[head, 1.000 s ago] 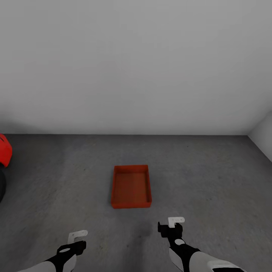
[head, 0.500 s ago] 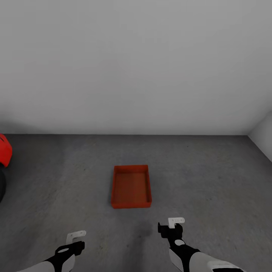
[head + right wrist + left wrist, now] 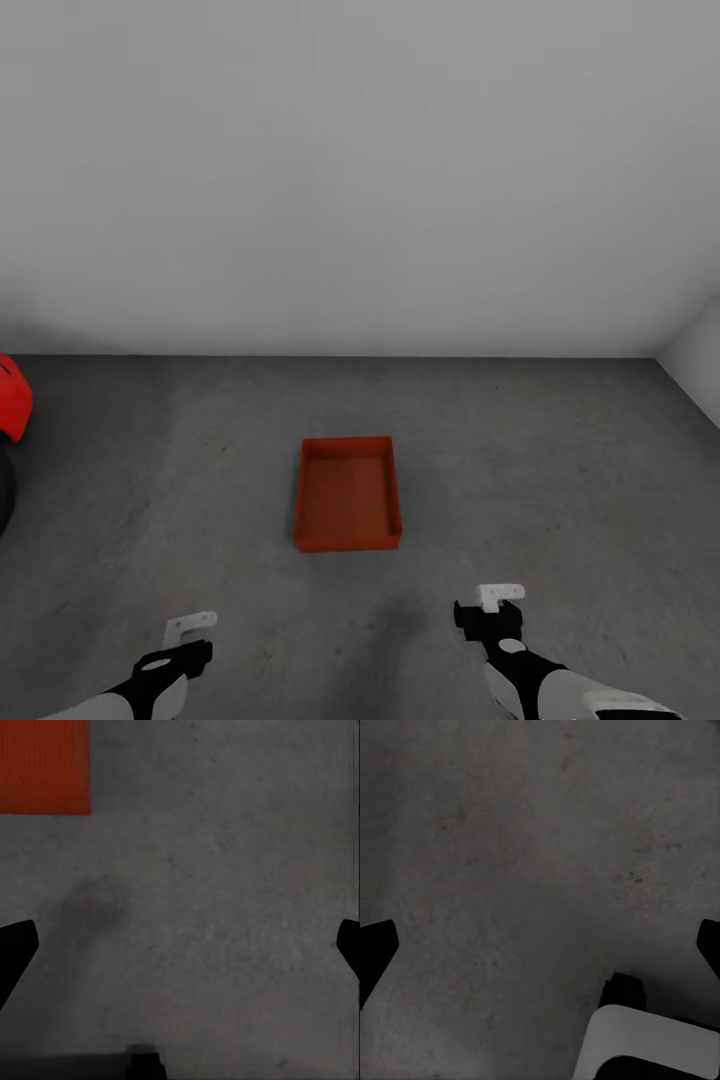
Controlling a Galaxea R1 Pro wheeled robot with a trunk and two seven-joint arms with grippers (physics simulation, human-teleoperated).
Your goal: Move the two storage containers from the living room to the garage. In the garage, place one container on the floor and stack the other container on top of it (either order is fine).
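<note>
One orange-red storage container (image 3: 348, 494) is being seen on the dark grey floor (image 3: 560, 470) of the garage, open side up, nothing inside, long axis running 12–6 o'clock in the head view. It is lying roughly centre frame, well apart from the pale grey wall (image 3: 360, 170) at 12 o'clock. A bit of red car (image 3: 12, 397) w/ a dark tyre is showing at 9 o'clock.

Both arms are being held low, nr the bottom edge. The left gripper (image 3: 188, 630) is sitting at approx 7 o'clock of the container, the right gripper (image 3: 497, 598) at approx 5 o'clock; neither is touching it. In the wrist views, the fingers of each are being held wide apart at the frame edges, w/ only bare floor between them. A corner of the container (image 3: 43, 766) is being caught in the right wrist view, clear of the right fingers (image 3: 15, 952).
</note>
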